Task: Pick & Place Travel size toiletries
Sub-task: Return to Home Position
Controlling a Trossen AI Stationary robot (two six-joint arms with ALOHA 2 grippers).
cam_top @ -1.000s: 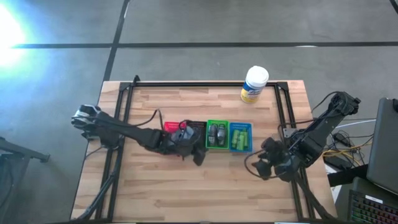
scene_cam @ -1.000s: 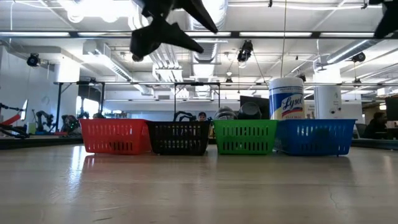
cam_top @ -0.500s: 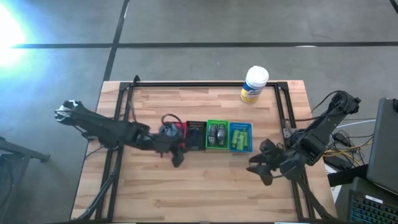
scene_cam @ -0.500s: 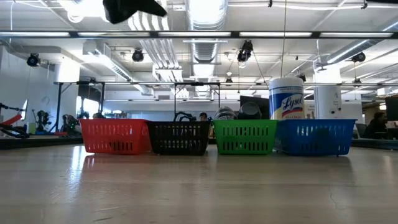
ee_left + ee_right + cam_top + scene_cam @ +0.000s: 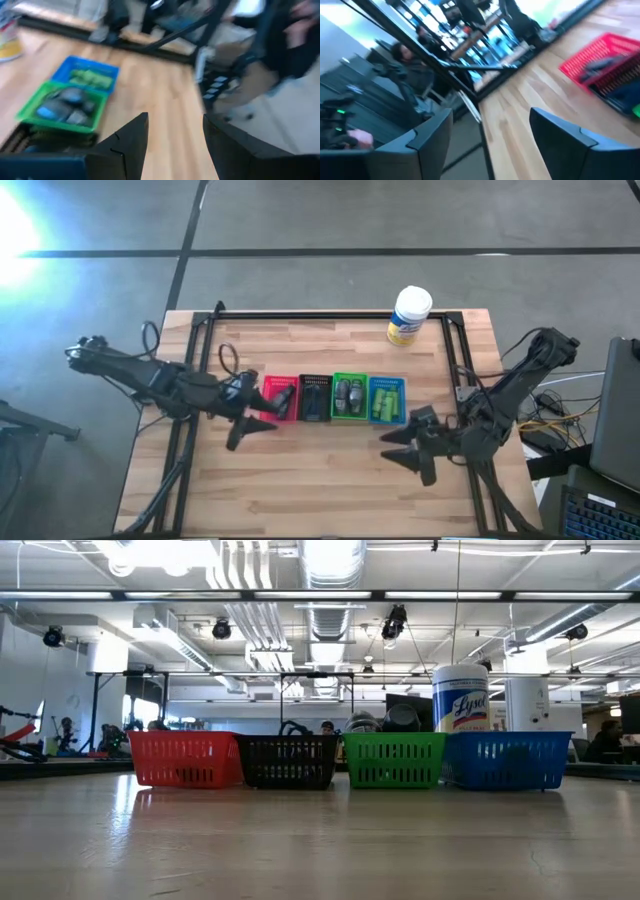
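The toiletries lie sorted in a row of four small bins. In the high view, green tubes (image 5: 387, 401) fill the blue bin (image 5: 387, 383), grey bottles (image 5: 349, 397) the green bin (image 5: 349, 377), dark tubes (image 5: 315, 399) the black bin (image 5: 315, 380), and dark sticks (image 5: 281, 397) the red bin (image 5: 270, 384). My left gripper (image 5: 252, 432) hovers open at the near-left of the red bin, holding nothing. My right gripper (image 5: 392, 450) hovers open at the near side of the blue bin, also holding nothing. The left wrist view shows the blue bin (image 5: 87, 75) and green bin (image 5: 65, 105) beyond the open left gripper (image 5: 175, 132).
A white-and-yellow canister (image 5: 409, 315) stands near the table's far edge, behind the blue bin. The low view shows the bin row (image 5: 290, 762) and the canister (image 5: 459, 700), with no gripper in it. Bare wood lies at the near side of the bins. A dark frame borders the table.
My left gripper has drawn back from over the black bin toward the table's left edge, past the red bin, and has risen out of the low view. My right gripper has shifted toward the table's left, nearer the bins.
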